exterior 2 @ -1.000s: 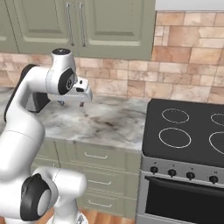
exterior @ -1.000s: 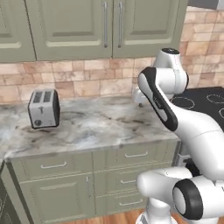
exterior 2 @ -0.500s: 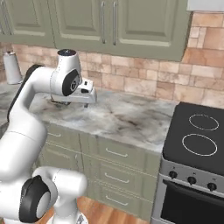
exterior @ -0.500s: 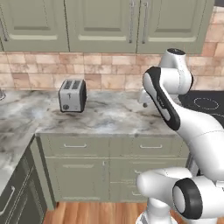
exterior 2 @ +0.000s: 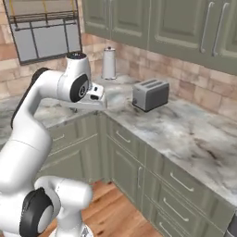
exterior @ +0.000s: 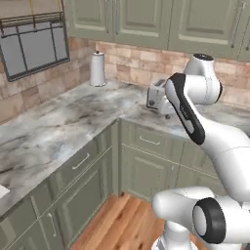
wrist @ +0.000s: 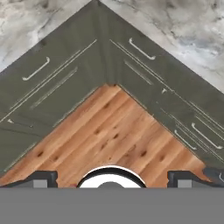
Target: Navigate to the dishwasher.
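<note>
The hand (exterior 2: 95, 94) is tucked up high over the corner of the bench (exterior 2: 185, 127), spread apart and holding nothing, because the robot only has to drive.

Toaster (exterior 2: 149, 94) on counter (exterior 2: 194, 134) w/ towel roll (exterior 2: 109, 63) behind, in corner.

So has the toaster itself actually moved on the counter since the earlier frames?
No. The toaster stands on the marble counter against the brick backsplash, as before. The whole scene shifted in both base views, so the base turned, not the toaster.
</note>
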